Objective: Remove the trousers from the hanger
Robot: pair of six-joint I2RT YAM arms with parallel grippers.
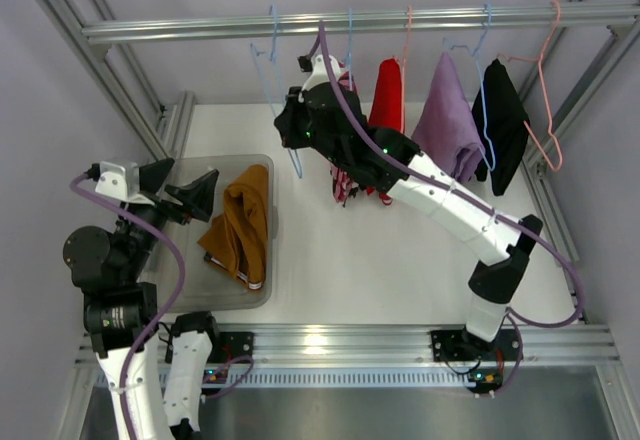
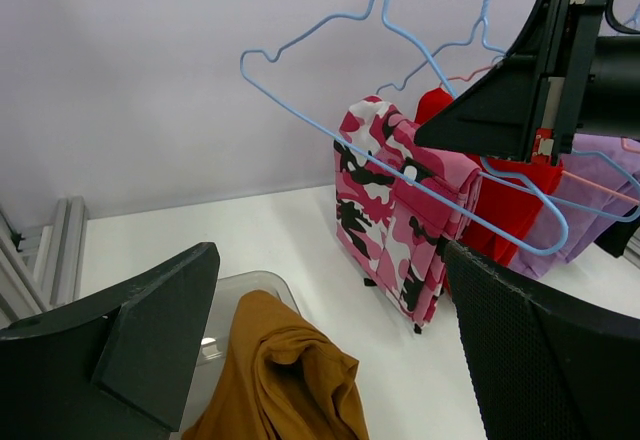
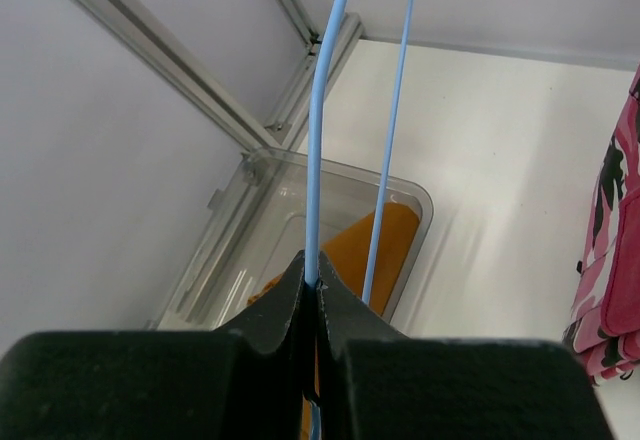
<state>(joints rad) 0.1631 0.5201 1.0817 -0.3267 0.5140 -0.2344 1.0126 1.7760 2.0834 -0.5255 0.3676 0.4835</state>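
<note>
The mustard trousers lie crumpled in a clear bin at the left, off the hanger. They also show in the left wrist view and the right wrist view. The light-blue wire hanger hangs bare from the rail, tilted, and shows in the left wrist view. My right gripper is shut on its sloping shoulder wire, which is pinched between the fingertips. My left gripper is open and empty high above the bin, its jaws wide apart over the trousers.
A rail crosses the back. On it hang pink camouflage trousers, a red garment, a purple garment and a black garment. Metal frame posts line both sides.
</note>
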